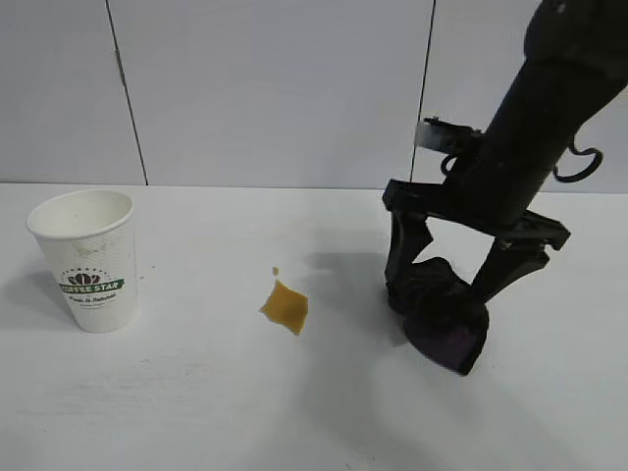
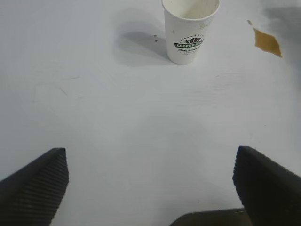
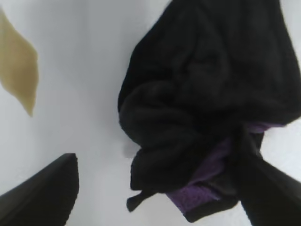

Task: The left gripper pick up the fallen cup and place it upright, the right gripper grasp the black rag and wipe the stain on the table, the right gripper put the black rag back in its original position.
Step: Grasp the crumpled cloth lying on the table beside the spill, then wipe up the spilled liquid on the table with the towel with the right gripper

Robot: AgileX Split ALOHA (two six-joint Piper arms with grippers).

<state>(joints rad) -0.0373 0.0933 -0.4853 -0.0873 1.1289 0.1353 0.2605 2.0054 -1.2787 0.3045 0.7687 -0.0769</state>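
The cup [image 1: 88,257] stands upright at the left of the table [image 1: 196,412], so step 1 appears done. The left gripper [image 2: 150,183] is parked short of the cup, its 2 fingers spread wide and empty.

The right gripper [image 1: 442,299] points steeply down over the black rag [image 1: 444,314], fingers spread on either side of the bundle. Whether the tips already touch the cloth is hard to tell.

The rag lies just right of the stain [image 1: 285,306], apart from it. It is soft, light and will crumple; pinch the thick bunched centre, not a loose purple edge. The stain is unwiped.
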